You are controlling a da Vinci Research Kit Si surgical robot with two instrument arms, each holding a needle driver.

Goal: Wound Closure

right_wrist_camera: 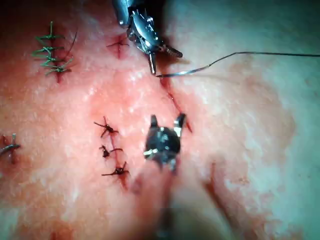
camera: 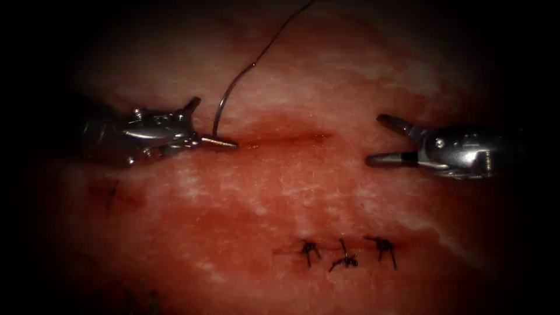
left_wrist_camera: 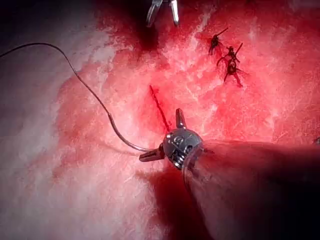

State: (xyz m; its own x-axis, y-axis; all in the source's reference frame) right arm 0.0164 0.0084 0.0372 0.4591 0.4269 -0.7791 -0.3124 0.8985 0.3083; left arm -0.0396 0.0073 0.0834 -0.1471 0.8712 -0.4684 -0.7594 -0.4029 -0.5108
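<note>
Both tools gaping at the cut [camera: 286, 139]; nothing is gripped.
Left tool [camera: 204, 122] is spread wide, one jaw touching the needle [camera: 224, 102] at the cut's left end; the needle rises steeply; right tool [camera: 382, 140] is spread, empty, right of the cut.

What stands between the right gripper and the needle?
Nothing visible; only the cut lies between. Right gripper, open and empty, sits right of it; the needle rests at its left end beside the open, empty left gripper.

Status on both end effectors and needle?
Left end effector open, needle at its lower jaw, grip unclear. Right end effector open, empty. Cut between them.
</note>
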